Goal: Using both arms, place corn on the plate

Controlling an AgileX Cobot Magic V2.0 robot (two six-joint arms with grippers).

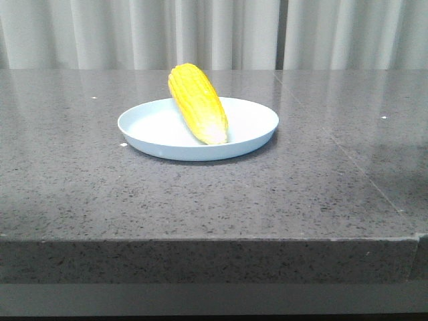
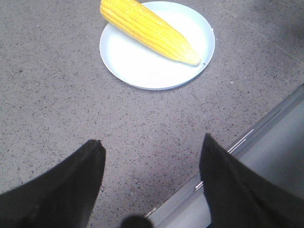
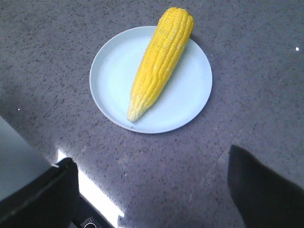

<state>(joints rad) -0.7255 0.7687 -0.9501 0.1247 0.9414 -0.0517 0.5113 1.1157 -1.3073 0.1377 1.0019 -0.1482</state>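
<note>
The corn cob [image 1: 198, 103] lies across the pale blue plate [image 1: 150, 130] on the grey speckled countertop [image 1: 80, 194], its blunt end overhanging the far rim; its paler tip rests inside the near rim. The left gripper [image 2: 151, 153] hangs part open and the right gripper [image 3: 151, 168] spread wide, both empty, well apart from the plate.

Cut off by the lower edge of each wrist picture: the dark fingers [image 2: 61, 190] of the left gripper [image 2: 151, 147] and those [image 3: 266, 185] of the right gripper [image 3: 152, 164], only their upper parts in frame, blurred and featureless. Out of sight altogether in the front view (both arms). Hidden under the corn [image 1: 198, 103]: a strip of the plate [image 1: 154, 127] from about 11 o'clock to 5 o'clock, including part of the far rim behind the thick end. Cropped at the top edge of the left wrist view: the thick end of the corn [image 2: 142, 26]. Too small to identify: white specks on the table [image 1: 80, 194], at roughly 9 o'clock of the plate.
</note>
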